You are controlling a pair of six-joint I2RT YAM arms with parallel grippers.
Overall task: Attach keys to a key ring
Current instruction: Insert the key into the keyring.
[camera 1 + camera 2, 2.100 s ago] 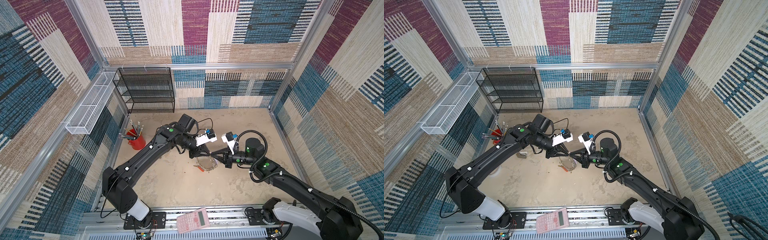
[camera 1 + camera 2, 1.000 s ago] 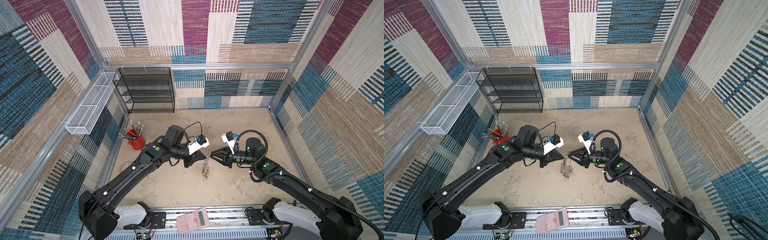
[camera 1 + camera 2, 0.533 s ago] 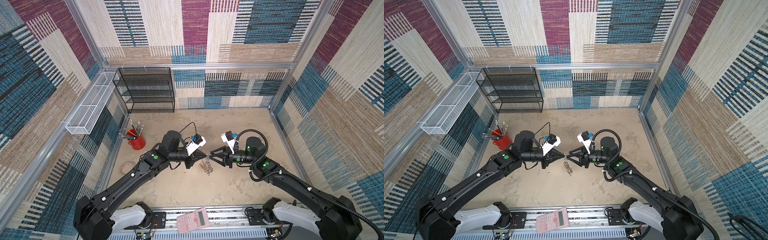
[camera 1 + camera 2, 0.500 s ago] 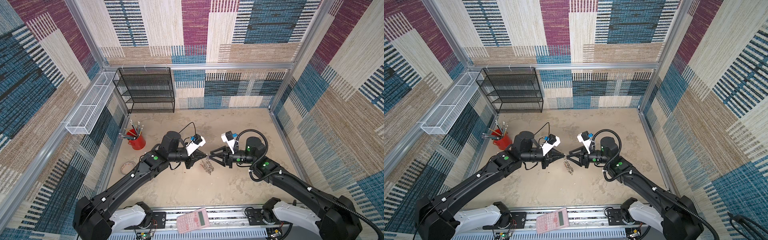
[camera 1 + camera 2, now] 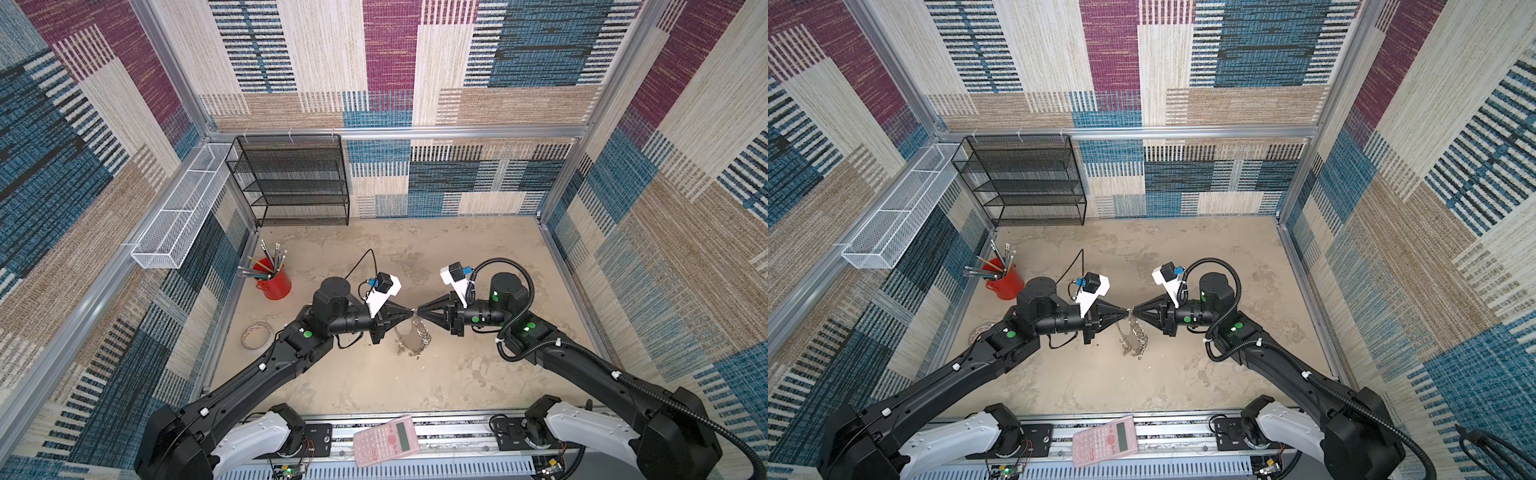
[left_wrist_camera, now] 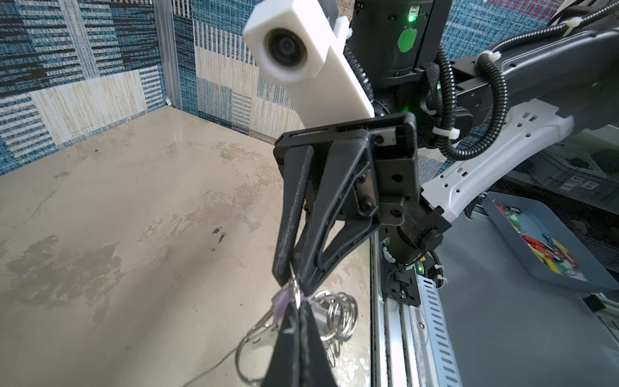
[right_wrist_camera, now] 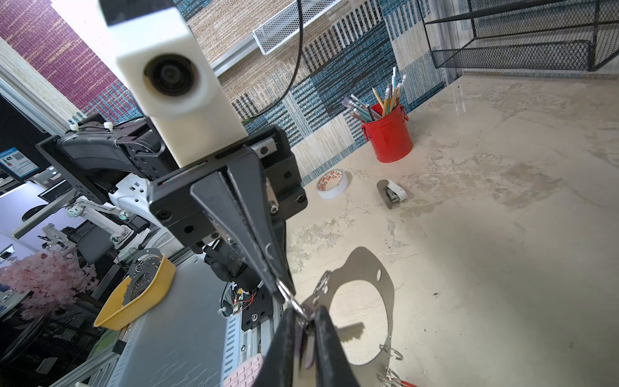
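In both top views my two grippers meet tip to tip above the middle of the table. The left gripper (image 5: 409, 311) (image 6: 299, 306) is shut on a silver split ring (image 7: 290, 301) of the key ring (image 5: 415, 337) (image 5: 1136, 337). The key ring's grey band (image 7: 363, 268) hangs below with its other rings (image 6: 338, 315). The right gripper (image 5: 419, 311) (image 7: 310, 318) is shut on that ring too, with the lilac key (image 7: 310, 350) right below. In the right wrist view a sliver of the red key (image 7: 402, 383) shows by the lowest rings.
A red cup of pencils (image 5: 273, 284), a tape roll (image 5: 256, 336) and a small stapler (image 7: 392, 194) lie to the left. A black mesh shelf (image 5: 291, 183) stands at the back. A pink calculator (image 5: 386, 440) rests on the front rail.
The two grippers have come together tip to tip, with the key ring hanging from them. The right jaws, open a second ago, have closed on the silver split ring.
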